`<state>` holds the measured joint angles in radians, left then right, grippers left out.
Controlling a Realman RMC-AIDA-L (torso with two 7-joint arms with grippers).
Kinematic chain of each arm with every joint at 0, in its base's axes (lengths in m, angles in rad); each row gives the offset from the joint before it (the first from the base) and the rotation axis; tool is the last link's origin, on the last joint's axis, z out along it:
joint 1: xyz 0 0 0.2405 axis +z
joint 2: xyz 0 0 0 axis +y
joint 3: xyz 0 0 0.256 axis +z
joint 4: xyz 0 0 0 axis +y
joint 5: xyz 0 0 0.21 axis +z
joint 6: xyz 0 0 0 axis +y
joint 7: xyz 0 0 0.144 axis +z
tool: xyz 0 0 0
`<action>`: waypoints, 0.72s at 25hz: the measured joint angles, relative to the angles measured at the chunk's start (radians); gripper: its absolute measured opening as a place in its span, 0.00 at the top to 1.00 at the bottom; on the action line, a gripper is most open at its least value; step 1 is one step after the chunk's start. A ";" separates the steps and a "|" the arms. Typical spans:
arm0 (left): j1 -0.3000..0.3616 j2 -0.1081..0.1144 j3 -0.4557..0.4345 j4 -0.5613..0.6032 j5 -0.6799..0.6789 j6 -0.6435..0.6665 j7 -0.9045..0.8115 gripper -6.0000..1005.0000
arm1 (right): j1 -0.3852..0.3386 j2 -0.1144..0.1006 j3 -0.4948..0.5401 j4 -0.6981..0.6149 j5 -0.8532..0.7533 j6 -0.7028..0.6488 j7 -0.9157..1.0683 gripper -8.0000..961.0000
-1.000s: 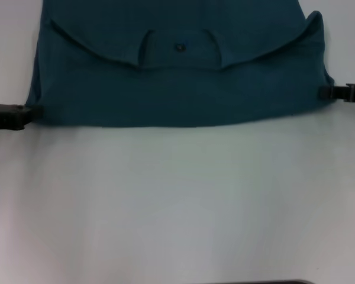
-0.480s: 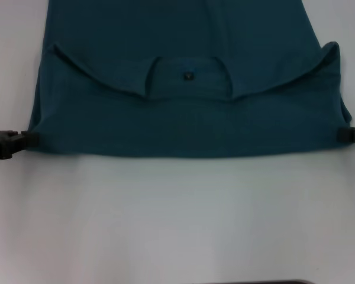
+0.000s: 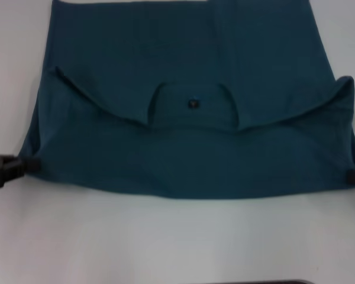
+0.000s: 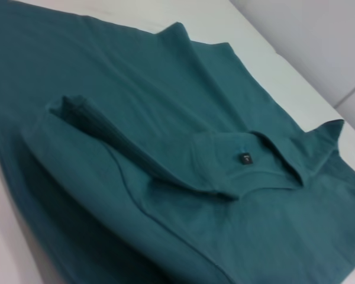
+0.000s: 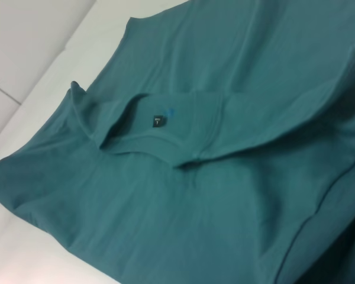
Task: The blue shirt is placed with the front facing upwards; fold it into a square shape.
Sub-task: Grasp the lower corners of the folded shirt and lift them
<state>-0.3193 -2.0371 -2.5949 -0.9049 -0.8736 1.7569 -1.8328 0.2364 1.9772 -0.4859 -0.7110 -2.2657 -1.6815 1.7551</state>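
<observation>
Teal shirt folded over, both grippers at its near corners

Teal-blue cotton fills most of the head view: the blue shirt (image 3: 183, 118) lies on the white table (image 3: 177, 236), w/ its upper part folded over the body. We see the round collar (image 3: 192, 106) in the middle, opening toward the far side, and the small dark neck label (image 3: 193, 103) inside it. The folded layer's edge runs out from the collar to both sides in a shallow curve. The near edge of the shirt is a bit bowed, approx. parallel to the table's front.

The left gripper (image 3: 25, 165) is at the shirt's near left corner, touching the cloth; the right gripper (image 3: 354, 176) is at the near right corner, mostly cut off by the frame. For both we cannot tell if the fingers are closed on the fabric or only beside it.

In the left wrist view the shirt (image 4: 165, 177) shows a raised fold w/ the label (image 4: 244, 158) beyond it. In the right wrist view we see the same collar and label (image 5: 158, 120), and bare table (image 5: 23, 254) beside the shirt (image 5: 225, 177).
</observation>
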 joint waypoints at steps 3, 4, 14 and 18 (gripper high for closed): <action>0.025 0.001 -0.004 -0.024 0.000 0.049 0.004 0.96 | -0.024 0.001 0.022 -0.014 -0.002 -0.035 -0.010 0.95; 0.034 0.000 -0.008 -0.033 0.000 0.064 0.005 0.96 | -0.032 0.001 0.028 -0.015 -0.003 -0.046 -0.014 0.95; 0.079 -0.001 -0.113 -0.041 0.078 0.153 0.055 0.96 | -0.105 0.002 0.060 -0.016 -0.006 -0.131 -0.085 0.95; 0.089 -0.002 -0.118 -0.039 0.094 0.157 0.065 0.96 | -0.128 0.003 0.067 -0.016 -0.006 -0.153 -0.092 0.95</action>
<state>-0.2305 -2.0390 -2.7124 -0.9436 -0.7791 1.9143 -1.7674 0.1081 1.9800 -0.4187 -0.7272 -2.2718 -1.8341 1.6635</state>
